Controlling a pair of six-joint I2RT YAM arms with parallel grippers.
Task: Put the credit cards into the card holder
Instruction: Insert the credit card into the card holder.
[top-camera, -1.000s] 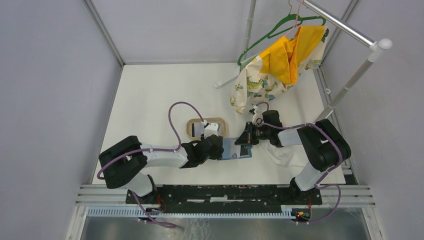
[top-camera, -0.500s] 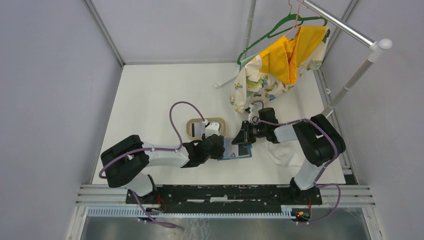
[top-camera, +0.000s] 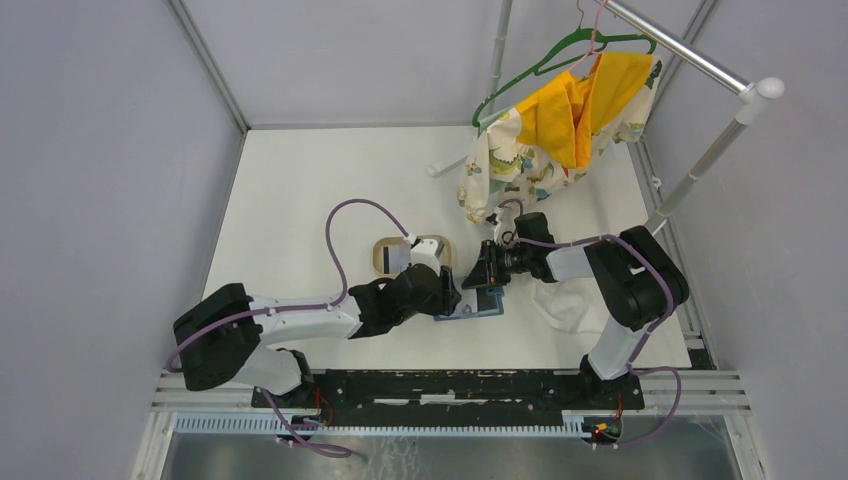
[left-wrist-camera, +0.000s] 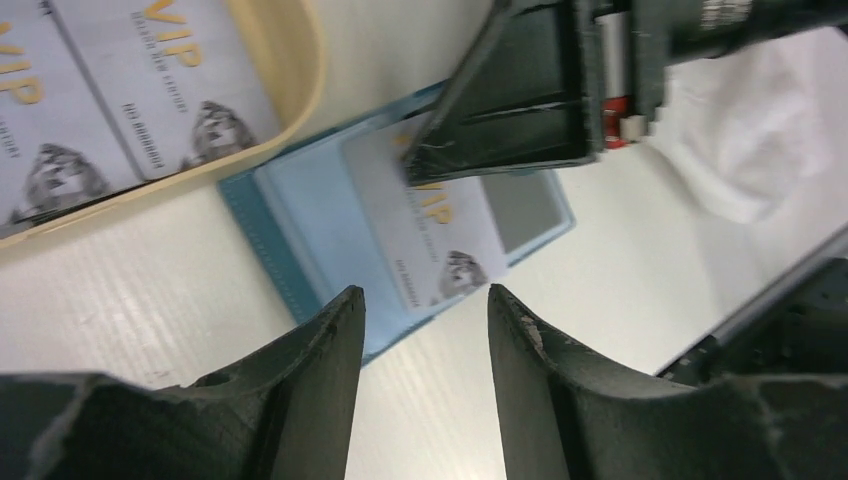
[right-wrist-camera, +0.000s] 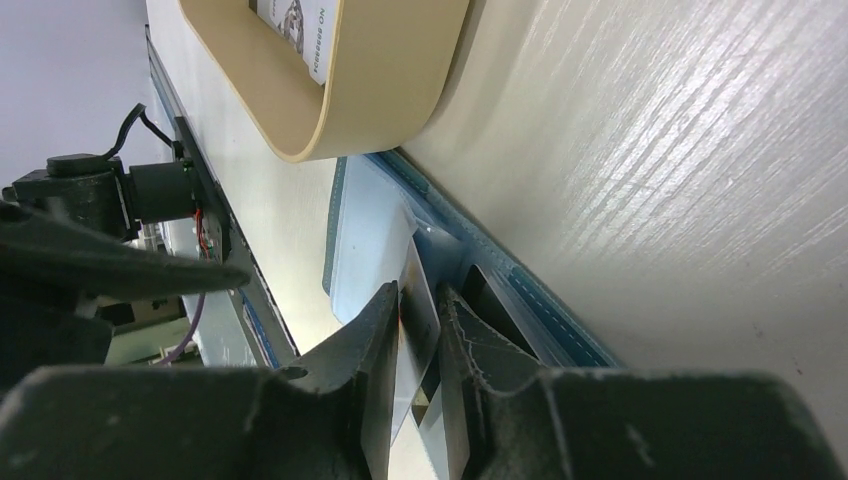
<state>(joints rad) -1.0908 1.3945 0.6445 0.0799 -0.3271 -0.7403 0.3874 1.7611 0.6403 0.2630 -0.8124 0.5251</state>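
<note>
Grey walls close in a white desk (top-camera: 300, 200). At its far right stands a metal clothes rack (top-camera: 690, 60) with a green hanger (top-camera: 560, 50) carrying a yellow and patterned garment (top-camera: 560, 120).

Near the middle of the desk sits a tan oval tray (top-camera: 385, 250). It holds pale credit cards (left-wrist-camera: 130, 90) with gold "VIP" lettering and a diamond picture.

Just beside the tray, on its near right, the blue card holder (left-wrist-camera: 300, 220) lies open and flat, its pale blue inside facing up. A crumpled white cloth (top-camera: 570, 305) lies to the right of it, close to my right arm.

My left pincer (left-wrist-camera: 422, 300) hangs above the left part of the card holder. Its fingers are spread apart with nothing between them; through the gap I look down on the holder.

My right pincer (right-wrist-camera: 418, 292) reaches in from the right, low over the holder's far edge. One more card (left-wrist-camera: 440, 230) of the same pale design lies across the holder's inner face, next to a clear window pocket. Its far end sits between my right fingers. In my right wrist view those fingers stand close on either side of that card's edge. I cannot tell whether they pinch it or only flank it, nor how deep the card sits in a pocket.
</note>
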